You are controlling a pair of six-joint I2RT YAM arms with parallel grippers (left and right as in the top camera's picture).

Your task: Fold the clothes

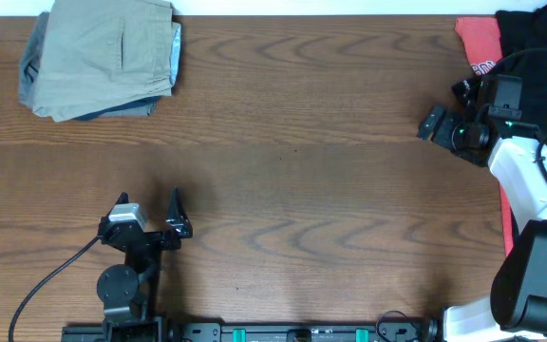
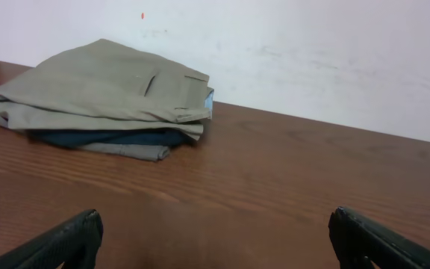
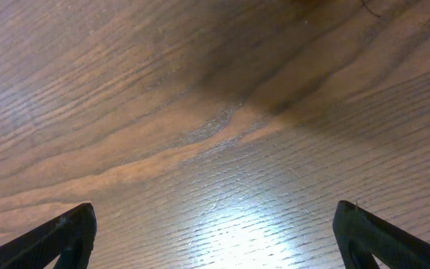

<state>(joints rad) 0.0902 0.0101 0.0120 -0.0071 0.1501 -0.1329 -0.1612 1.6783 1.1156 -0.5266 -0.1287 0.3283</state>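
The pale khaki shorts (image 1: 107,52) lie folded at the table's far left corner, on top of a navy-blue folded garment (image 1: 112,111). In the left wrist view the shorts (image 2: 103,86) sit against the white wall, a light blue lining showing at one edge. My left gripper (image 1: 164,217) is open and empty near the front left, well short of the pile; its fingers (image 2: 215,243) frame bare wood. My right gripper (image 1: 442,112) is open and empty at the right, over bare table (image 3: 215,232).
A red printed shirt (image 1: 479,47) and a black shirt (image 1: 539,47) lie at the far right corner behind my right arm. A white wall (image 2: 312,52) runs along the table's back edge. A black cable (image 1: 50,280) trails from the left arm.
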